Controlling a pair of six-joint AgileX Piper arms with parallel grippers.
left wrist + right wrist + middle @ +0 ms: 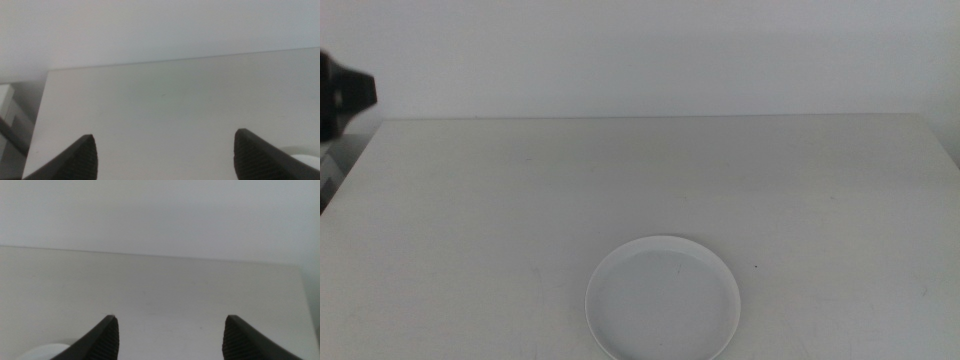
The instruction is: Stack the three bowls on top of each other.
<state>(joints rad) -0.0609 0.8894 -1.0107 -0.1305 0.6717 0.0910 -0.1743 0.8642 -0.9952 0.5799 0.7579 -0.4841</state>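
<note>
One shallow round white bowl (663, 300) with a low rim lies on the white table (640, 180) at the front centre. No pale mint green or grey bowl shows apart from it; I cannot tell whether others lie under it. Only part of my left gripper shows in the middle view. In the left wrist view my left gripper (165, 135) is open and empty over bare table, with a sliver of the white bowl (306, 160) beside one jaw. In the right wrist view my right gripper (171, 317) is open and empty, with the bowl's rim (47, 351) at the picture's corner.
A dark part of my left gripper sticks in at the far left edge of the middle view. The table's back edge meets a plain white wall (640, 50). The table's left edge (42, 110) shows in the left wrist view.
</note>
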